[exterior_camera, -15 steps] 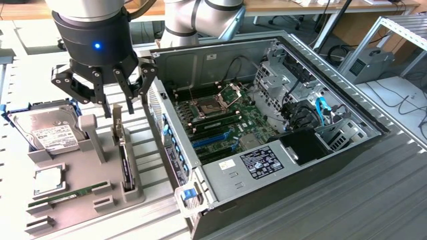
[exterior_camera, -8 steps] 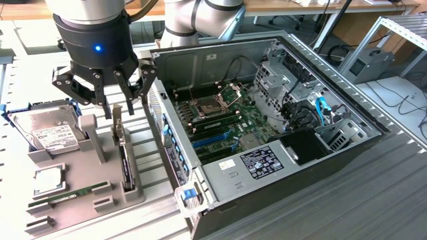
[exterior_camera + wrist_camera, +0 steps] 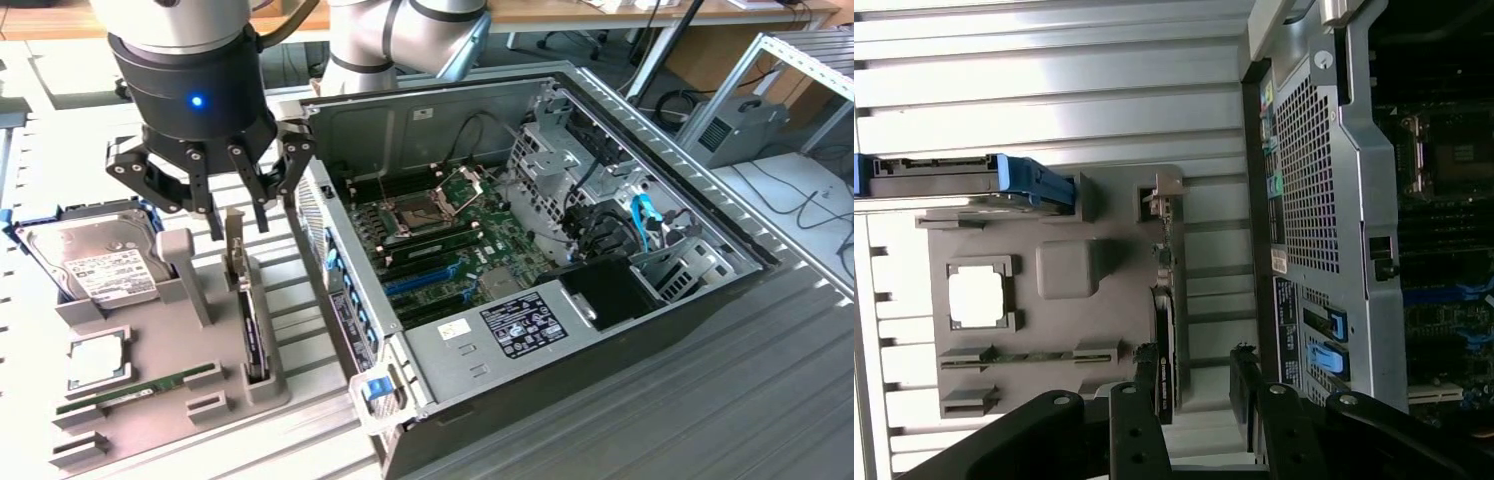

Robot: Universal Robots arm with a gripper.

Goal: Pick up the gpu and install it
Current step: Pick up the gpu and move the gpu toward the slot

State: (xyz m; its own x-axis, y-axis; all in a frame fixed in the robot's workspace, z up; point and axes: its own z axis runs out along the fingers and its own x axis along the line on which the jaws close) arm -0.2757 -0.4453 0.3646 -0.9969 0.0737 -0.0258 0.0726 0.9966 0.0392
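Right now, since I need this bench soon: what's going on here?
A robot arm's gripper hangs open right over the gpu, which stands on edge in a grey holder beside the open computer case. Nothing is held, and the card is not yet lifted or installed.

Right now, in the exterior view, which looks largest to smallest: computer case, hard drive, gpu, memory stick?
computer case
hard drive
gpu (edge-on, so ranking against the drive is unsure)
memory stick
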